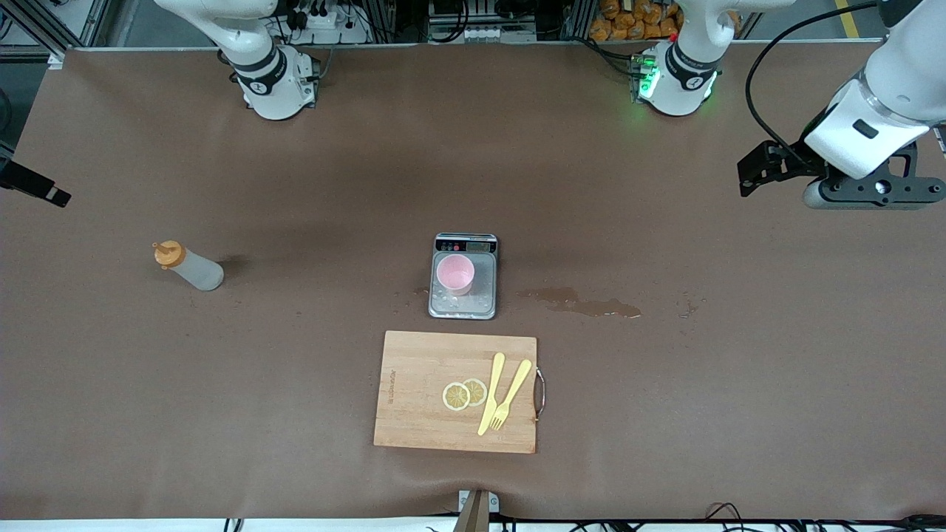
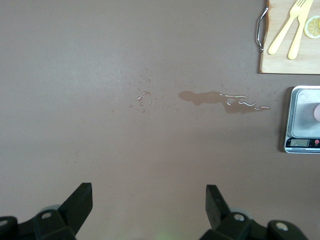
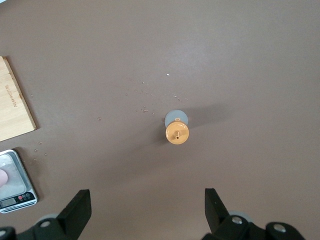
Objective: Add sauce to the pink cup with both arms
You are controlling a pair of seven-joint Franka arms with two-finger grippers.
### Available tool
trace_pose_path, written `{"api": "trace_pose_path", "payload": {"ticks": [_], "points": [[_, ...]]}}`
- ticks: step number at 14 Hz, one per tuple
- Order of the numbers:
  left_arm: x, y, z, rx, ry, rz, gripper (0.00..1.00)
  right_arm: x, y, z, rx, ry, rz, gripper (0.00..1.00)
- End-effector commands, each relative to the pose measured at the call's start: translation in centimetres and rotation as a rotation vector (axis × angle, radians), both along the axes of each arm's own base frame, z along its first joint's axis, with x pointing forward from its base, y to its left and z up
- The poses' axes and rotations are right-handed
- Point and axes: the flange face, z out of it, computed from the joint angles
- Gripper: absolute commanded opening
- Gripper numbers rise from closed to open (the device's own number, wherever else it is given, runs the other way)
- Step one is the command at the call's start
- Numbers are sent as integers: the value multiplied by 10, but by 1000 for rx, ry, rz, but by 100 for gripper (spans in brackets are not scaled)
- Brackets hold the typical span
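Observation:
The sauce bottle (image 1: 189, 268) stands upright on the brown table toward the right arm's end, its orange cap on top. In the right wrist view it shows from above (image 3: 177, 133). The pink cup (image 1: 454, 273) stands on the grey scale (image 1: 463, 304) at the table's middle. My right gripper (image 3: 147, 202) is open and empty, high over the table beside the bottle. My left gripper (image 2: 149, 197) is open and empty, high over bare table toward the left arm's end; its black hand (image 1: 868, 189) shows in the front view.
A wooden cutting board (image 1: 421, 391) lies nearer the front camera than the scale, with two lemon slices (image 1: 464, 394), a yellow knife (image 1: 491, 394) and a fork (image 1: 511, 395). A wet spill (image 1: 587, 304) lies beside the scale toward the left arm's end.

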Motion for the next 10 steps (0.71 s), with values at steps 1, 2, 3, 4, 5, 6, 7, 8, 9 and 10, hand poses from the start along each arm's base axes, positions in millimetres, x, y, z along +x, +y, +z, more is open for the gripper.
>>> {"api": "trace_pose_path", "payload": {"ticks": [1, 2, 3, 4, 5, 6, 7, 8, 9, 10], "points": [[-8, 3, 5, 7, -5, -15, 100, -1, 8, 2, -34, -10, 22, 100], [-8, 3, 4, 7, -4, -15, 100, 2, 7, 3, -37, -19, 21, 100], [-8, 3, 4, 7, -4, -15, 100, 3, 7, 5, -39, -29, 21, 100], [-8, 4, 5, 7, -5, -14, 100, 5, 7, 2, -36, -27, 21, 100], [-8, 4, 5, 7, -5, -14, 100, 7, 7, 4, -36, -31, 21, 100], [-8, 4, 5, 7, -5, -14, 100, 7, 7, 4, -34, -32, 21, 100], [-8, 4, 5, 7, -5, -14, 100, 7, 8, 4, -33, -30, 21, 100], [-8, 4, 5, 7, -5, -14, 100, 7, 8, 3, -32, -29, 21, 100], [-8, 4, 5, 7, -5, -14, 100, 7, 8, 3, -32, -29, 21, 100], [-8, 4, 5, 7, -5, -14, 100, 7, 8, 3, -32, -27, 21, 100]]}}
